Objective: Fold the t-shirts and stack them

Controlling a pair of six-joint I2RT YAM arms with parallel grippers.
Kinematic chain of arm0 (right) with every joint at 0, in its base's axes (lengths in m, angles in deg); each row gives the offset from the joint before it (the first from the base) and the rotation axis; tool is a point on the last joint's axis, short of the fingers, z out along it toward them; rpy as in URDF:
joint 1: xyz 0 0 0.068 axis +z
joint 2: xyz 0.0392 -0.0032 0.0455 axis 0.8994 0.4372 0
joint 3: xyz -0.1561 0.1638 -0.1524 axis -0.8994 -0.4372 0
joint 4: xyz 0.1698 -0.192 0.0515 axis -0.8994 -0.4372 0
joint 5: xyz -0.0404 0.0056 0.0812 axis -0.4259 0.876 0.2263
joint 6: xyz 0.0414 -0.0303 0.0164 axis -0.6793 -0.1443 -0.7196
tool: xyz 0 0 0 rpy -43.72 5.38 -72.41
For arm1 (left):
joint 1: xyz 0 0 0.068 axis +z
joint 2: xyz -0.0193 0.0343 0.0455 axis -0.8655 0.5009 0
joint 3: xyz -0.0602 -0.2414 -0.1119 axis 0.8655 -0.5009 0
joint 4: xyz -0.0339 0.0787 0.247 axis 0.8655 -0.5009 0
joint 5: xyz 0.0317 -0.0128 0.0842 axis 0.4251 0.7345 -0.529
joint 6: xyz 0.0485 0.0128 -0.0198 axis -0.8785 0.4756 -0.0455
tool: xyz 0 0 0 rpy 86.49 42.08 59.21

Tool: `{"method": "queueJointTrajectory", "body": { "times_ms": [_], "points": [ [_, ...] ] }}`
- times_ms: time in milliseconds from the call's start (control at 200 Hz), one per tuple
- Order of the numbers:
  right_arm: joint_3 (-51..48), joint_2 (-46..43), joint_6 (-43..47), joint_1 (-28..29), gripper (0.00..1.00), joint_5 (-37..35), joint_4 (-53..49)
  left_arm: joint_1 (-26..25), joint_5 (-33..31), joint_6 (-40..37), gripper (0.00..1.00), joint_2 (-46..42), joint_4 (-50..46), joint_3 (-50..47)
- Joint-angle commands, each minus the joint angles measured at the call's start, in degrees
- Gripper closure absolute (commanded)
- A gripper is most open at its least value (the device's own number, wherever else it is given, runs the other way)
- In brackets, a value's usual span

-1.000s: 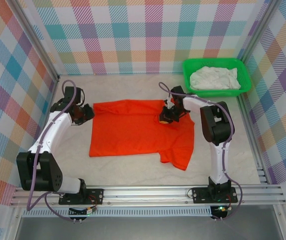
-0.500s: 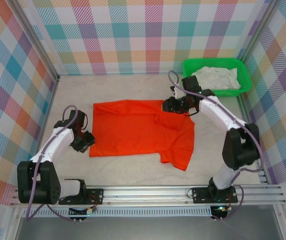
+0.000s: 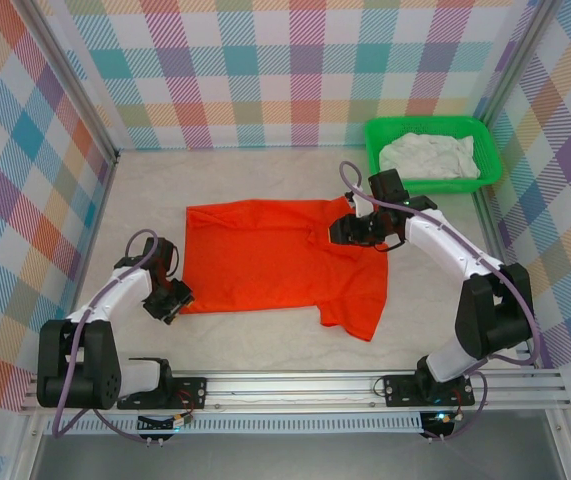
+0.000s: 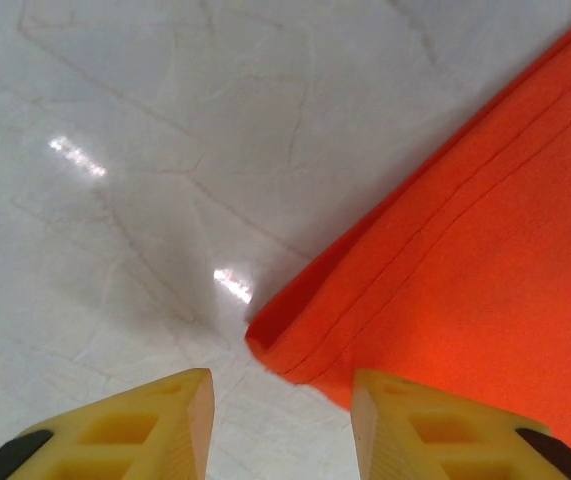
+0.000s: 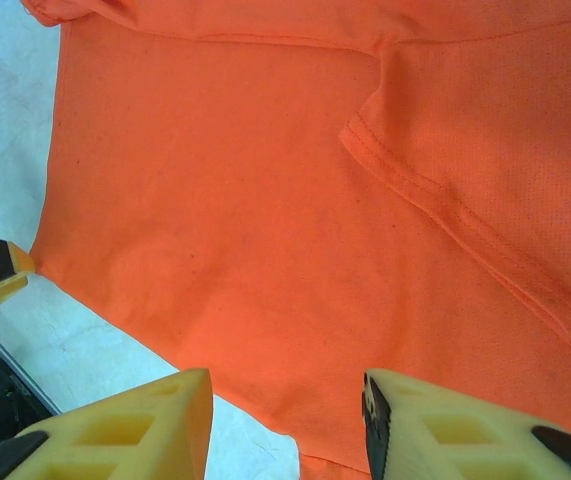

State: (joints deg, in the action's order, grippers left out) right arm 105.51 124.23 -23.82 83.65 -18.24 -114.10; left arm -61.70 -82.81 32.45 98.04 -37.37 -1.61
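The orange shirt [image 3: 265, 260] lies spread on the table [image 3: 225, 170], mid-scene, with one sleeve trailing off toward the near right. The white shirt [image 3: 430, 158] sits crumpled in the basket [image 3: 374, 150] at the far right. The left gripper [image 3: 170, 298] is low at the orange shirt's near-left corner. In its wrist view the fingers [image 4: 155, 420] are spread, with the corner [image 4: 285, 345] lying just ahead of the gap between them, not yet pinched. The right gripper [image 3: 355, 230] hovers over the far-right part of the shirt, its fingers [image 5: 145, 420] also apart and empty, with a stitched sleeve hem [image 5: 435, 205] running below them. This cloth looks thin, light and limp, so it will drape and sag from wherever it is held and will not keep a shape by itself. It should be taken at corners and hems, where the stacked edges give the pads something to bite (the near-left corner shows several layers, so a deep pinch is needed to catch them all). The table looks smooth and shiny, so the cloth will probably slide rather than bunch if dragged, and any lift should have both ends raised together to keep the fold square.
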Motion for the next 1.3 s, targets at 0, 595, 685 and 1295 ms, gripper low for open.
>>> {"method": "queueJointTrajectory", "body": {
  "times_ms": [0,595,685,1295],
  "points": [
    [-1.02,-2.3,1.38,0.36,0.55,1.26,0.13,-0.26,-0.67,1.66,0.59,1.09,3.21,-1.19],
    [0.29,-10.47,4.75,0.38,0.54,-1.7,-5.84,-0.31,-0.11,-1.09,0.84,14.91,11.09,0.49],
    [1.83,-14.36,7.53,0.47,0.54,-2.68,-7.63,-0.33,-0.77,-1.98,0.94,15.8,10.66,1.97],
    [-3.6,-30.93,44.52,17.82,0.39,-22.16,-27.55,-0.33,1.78,-7.5,1.0,12.71,10.53,5.48]
  ]
}}
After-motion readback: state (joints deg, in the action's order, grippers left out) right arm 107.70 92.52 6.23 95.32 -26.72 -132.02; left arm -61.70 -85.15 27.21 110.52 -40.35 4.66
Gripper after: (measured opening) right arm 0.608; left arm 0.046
